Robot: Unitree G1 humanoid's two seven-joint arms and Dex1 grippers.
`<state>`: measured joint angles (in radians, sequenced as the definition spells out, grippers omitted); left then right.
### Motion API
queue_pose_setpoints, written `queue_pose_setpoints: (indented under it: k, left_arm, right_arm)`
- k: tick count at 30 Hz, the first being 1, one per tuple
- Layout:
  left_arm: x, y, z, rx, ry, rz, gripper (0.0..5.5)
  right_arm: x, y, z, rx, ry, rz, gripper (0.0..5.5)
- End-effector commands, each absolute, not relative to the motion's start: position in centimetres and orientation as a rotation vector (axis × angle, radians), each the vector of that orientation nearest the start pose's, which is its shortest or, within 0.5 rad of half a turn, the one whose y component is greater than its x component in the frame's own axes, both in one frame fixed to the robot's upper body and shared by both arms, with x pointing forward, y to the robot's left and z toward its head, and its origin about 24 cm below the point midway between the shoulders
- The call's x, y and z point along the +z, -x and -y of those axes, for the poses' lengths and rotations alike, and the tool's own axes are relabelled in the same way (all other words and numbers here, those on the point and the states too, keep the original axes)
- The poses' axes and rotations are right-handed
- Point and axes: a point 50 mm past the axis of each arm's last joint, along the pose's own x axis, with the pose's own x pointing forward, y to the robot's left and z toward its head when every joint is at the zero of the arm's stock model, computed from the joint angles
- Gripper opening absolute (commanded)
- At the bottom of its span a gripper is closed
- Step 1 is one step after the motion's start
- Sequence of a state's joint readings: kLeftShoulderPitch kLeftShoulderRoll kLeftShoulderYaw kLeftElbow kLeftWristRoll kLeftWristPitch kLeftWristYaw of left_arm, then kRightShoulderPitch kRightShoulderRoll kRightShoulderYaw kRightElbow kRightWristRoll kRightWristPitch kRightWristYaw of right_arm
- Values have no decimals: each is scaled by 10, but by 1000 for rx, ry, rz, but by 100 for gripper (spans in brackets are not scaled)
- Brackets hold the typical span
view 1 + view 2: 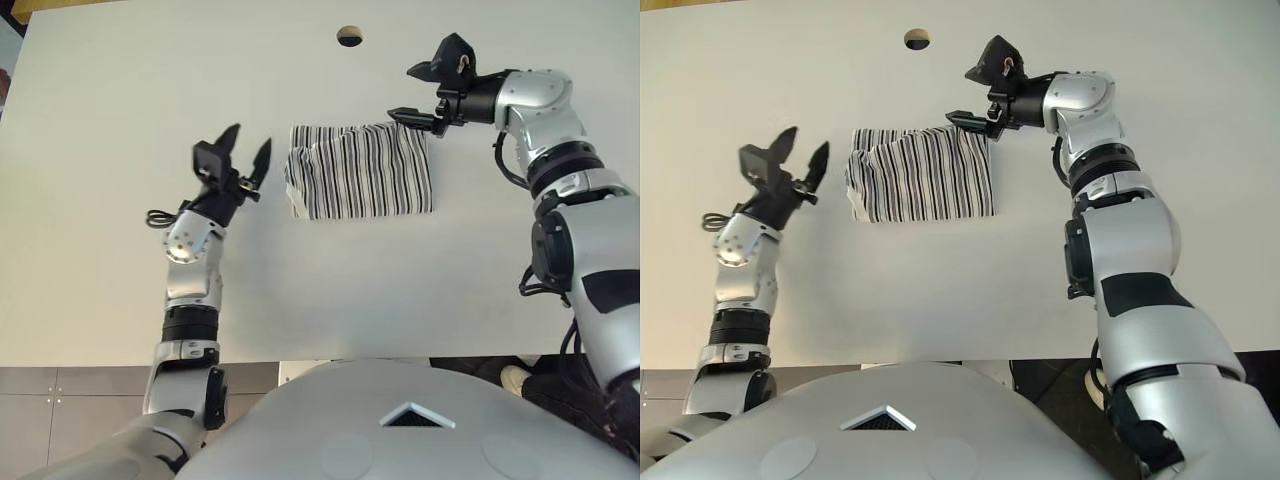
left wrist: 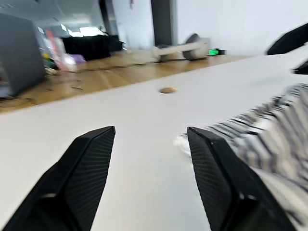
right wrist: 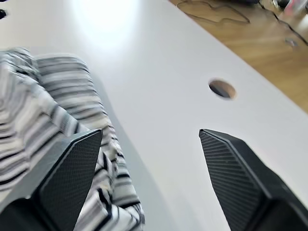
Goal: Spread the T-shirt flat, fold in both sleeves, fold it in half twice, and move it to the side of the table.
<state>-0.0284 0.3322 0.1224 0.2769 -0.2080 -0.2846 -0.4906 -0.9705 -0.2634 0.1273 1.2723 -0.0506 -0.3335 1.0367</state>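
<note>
No text, label, number or sign can be read. The T-shirt (image 1: 360,172) carries plain dark and white stripes with no lettering.

Your left arm (image 1: 192,290) stands nearly upright on the left of the head view, forearm raised and wrist tipped slightly to the right. Your left tool (image 1: 250,140) points away from you with its two dark fingers (image 2: 91,163) spread wide and nothing between them. Your right arm (image 1: 560,150) reaches forward on the right, bent at the elbow, with the wrist turned inward toward your left. Your right tool (image 1: 402,92) aims leftward, one finger above the other, the pair well apart and gripping nothing.
</note>
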Motion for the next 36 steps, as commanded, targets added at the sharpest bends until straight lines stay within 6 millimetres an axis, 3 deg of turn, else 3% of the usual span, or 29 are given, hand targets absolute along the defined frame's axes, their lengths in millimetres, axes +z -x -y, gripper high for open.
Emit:
queue_pose_setpoints:
  k: [1, 4, 9, 15, 18, 23, 27, 33, 36]
  left_arm:
    - [68, -241, -261, -271, -205, 136, 278]
    - [82, -240, -266, -275, -212, 170, 278]
    - [95, -232, -254, -328, -223, 226, 278]
    - [116, -226, -230, -448, -234, 306, 278]
    - [124, -225, -229, -461, -231, 328, 278]
    - [124, -219, -229, -447, -230, 334, 278]
    - [122, -216, -226, -445, -241, 332, 278]
    - [119, -211, -220, -449, -242, 336, 278]
    - [120, -205, -216, -450, -256, 340, 278]
  right_arm:
    - [93, -358, 114, 1336, 377, -78, 371]
    - [88, -348, 109, 1407, 361, -43, 371]
    - [85, -334, 98, 1465, 358, 11, 371]
    - [58, -332, 103, 1282, 380, -37, 371]
    - [46, -325, 103, 1296, 332, -104, 371]
    - [32, -315, 93, 1353, 269, -189, 371]
    - [35, -317, 90, 1348, 253, -168, 371]
    - [23, -318, 87, 1276, 300, -194, 371]
    - [15, -319, 89, 1239, 414, -211, 371]
